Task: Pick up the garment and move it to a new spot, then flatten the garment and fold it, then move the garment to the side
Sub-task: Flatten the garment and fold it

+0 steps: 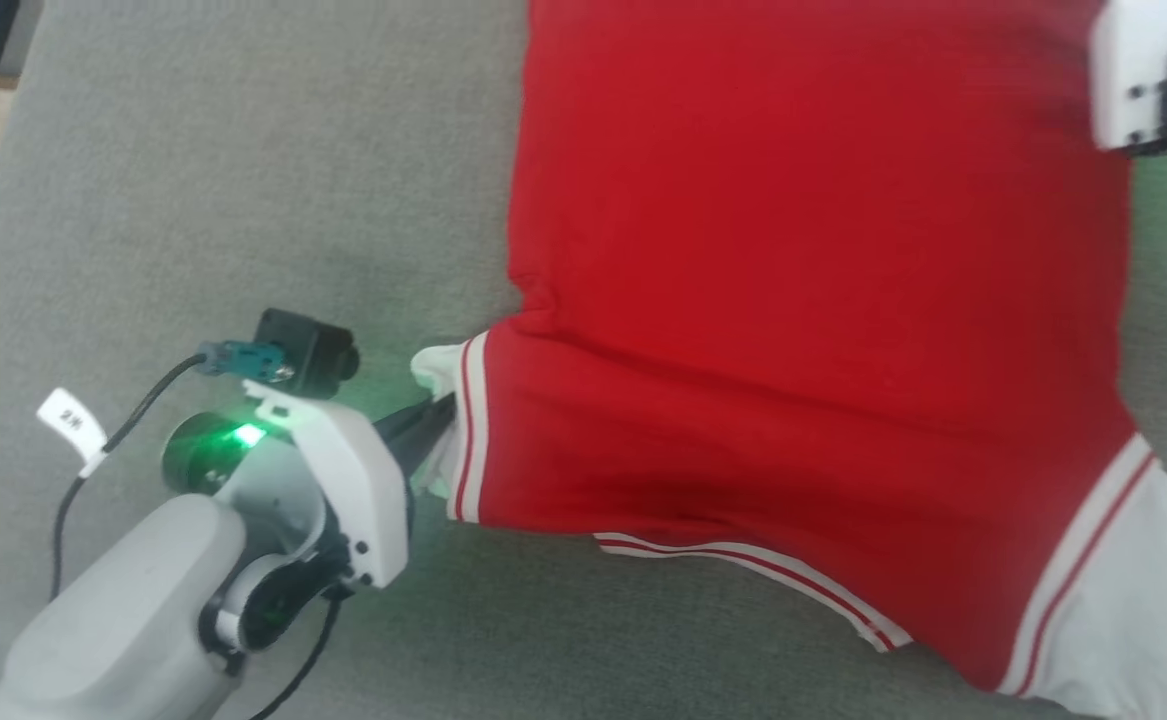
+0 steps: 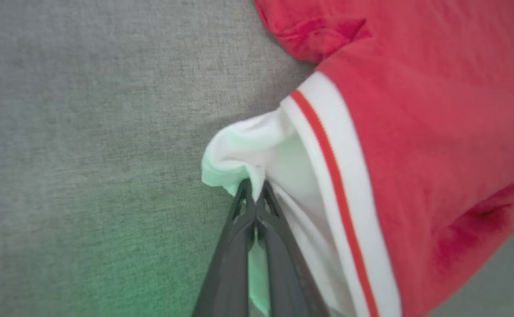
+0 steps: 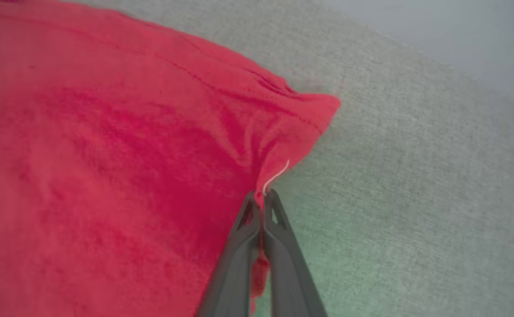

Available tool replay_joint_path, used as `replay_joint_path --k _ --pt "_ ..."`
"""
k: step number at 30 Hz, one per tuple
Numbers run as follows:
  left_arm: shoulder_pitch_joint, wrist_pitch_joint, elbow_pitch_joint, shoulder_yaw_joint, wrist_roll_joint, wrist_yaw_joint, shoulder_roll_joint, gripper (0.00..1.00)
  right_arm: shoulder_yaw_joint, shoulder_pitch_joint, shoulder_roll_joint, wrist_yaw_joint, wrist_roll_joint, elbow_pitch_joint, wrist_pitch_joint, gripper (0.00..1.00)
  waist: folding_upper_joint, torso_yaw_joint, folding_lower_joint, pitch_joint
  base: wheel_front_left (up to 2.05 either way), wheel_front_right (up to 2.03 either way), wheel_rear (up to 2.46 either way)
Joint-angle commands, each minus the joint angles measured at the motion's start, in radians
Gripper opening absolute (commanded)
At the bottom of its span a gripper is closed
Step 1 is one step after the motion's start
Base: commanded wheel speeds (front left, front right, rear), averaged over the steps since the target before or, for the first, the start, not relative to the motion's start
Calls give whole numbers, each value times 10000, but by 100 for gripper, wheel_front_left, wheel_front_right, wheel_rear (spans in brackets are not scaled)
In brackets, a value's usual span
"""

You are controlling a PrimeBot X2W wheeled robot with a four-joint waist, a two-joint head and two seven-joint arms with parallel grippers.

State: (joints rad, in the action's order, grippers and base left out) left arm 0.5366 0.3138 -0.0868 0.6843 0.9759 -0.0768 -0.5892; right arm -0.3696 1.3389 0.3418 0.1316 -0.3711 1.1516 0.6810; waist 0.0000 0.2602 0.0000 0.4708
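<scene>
The red garment (image 1: 793, 250) lies spread on a grey woven fabric surface (image 1: 243, 200).

The garment (image 1: 793, 250), centre and right in the head view, reads as soft, matt red cloth with smoother white trim. The grey surface (image 1: 243, 200) at upper left is coarse woven fabric, dull. My left gripper (image 2: 256, 190) is dark matt plastic, and my right gripper (image 3: 261, 197) looks the same. At lower left my wrist shell (image 1: 353, 480) is smooth pale plastic, slightly glossy.
</scene>
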Motion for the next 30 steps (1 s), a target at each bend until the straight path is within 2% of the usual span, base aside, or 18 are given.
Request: replay_joint_path --k 1,5,8,11,12,14,20,23,26,30 --pt "-200 -33 -24 -71 20 -115 -139 0 -252 -302 -37 -17 -263 -325 101 0 0 -376 0 -339 0 0 0" --pt "-520 -25 161 -208 120 -282 -466 0 -1244 -1260 306 -17 -1519 -1940 468 0 0 -865 0 -711 0 0 0" --pt "-755 -2 337 -308 200 -416 -711 0 -1783 -2094 924 -17 -2528 -3440 628 0 0 -1211 0 -971 0 0 0" --pt "-980 36 514 -382 267 -574 -925 0 -2029 -3093 1581 -17 -3393 -4908 623 0 0 -1540 0 -1191 0 0 0" --pt "-980 36 514 -382 267 -574 -925 0 -2029 -3093 1581 -17 -3393 -4908 623 0 0 -1540 0 -1191 0 0 0" --pt "-1104 66 646 -431 302 -684 -1039 0 -2009 -3754 1983 -17 -3837 -5800 583 0 0 -1737 0 -1309 0 0 0" --pt "-1377 131 1022 -525 386 -877 -1326 0 -1290 -6100 2788 -17 -4505 -7930 603 0 0 -2128 0 -1554 0 0 0" --pt "-1498 161 1187 -542 397 -967 -1438 0 -662 -7533 2937 -15 -4632 -8807 763 0 0 -2244 0 -1607 0 0 0" --pt "-1581 163 1335 -578 413 -1029 -1500 0 168 -9030 2828 -15 -4468 -9538 774 0 0 -2313 0 -1629 0 0 0" --pt "-1676 116 1439 -603 465 -1092 -1554 0 1052 -10724 2267 -17 -3754 -10174 840 0 0 -2391 0 -1588 0 0 0"
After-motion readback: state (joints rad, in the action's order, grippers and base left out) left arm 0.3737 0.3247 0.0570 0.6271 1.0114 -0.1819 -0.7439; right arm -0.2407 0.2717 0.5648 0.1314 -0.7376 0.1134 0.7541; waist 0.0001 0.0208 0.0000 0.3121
